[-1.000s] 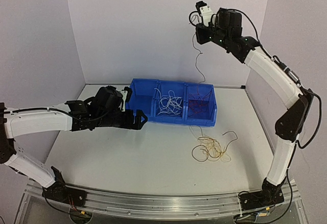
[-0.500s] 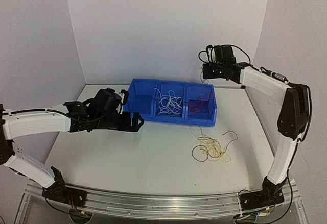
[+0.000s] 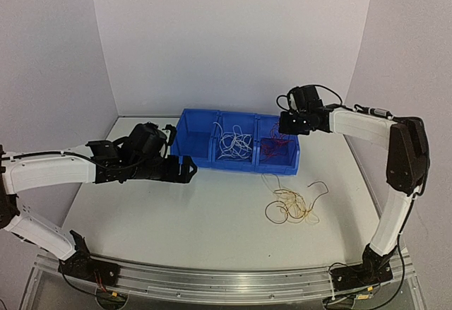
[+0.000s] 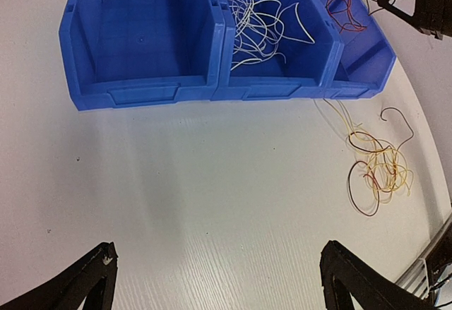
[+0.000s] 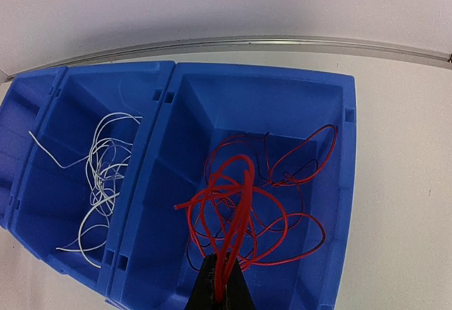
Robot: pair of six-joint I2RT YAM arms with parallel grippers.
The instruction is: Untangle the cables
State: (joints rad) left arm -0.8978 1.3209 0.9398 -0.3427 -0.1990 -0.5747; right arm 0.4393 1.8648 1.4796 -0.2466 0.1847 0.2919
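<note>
A blue bin (image 3: 195, 121) with three compartments stands at the table's back. White cables (image 3: 234, 144) lie in its middle compartment, red cables (image 3: 277, 147) in its right one. A tangle of yellow and dark red cables (image 3: 291, 206) lies on the table in front of the bin. My right gripper (image 3: 289, 128) hangs over the right compartment, shut on a red cable (image 5: 236, 215) that loops down into it. My left gripper (image 3: 185, 169) is open and empty, well above the table left of the bin's front. The bin's left compartment (image 4: 141, 38) holds nothing.
Grey walls close the table at the back and both sides. A metal rail (image 3: 226, 282) runs along the near edge. In the left wrist view the tangle (image 4: 378, 169) lies to the right, near the table's edge.
My right gripper came down from high by the back wall to just over the bin's right compartment, bringing the red cable with it. The left gripper drew back a little to the left.
</note>
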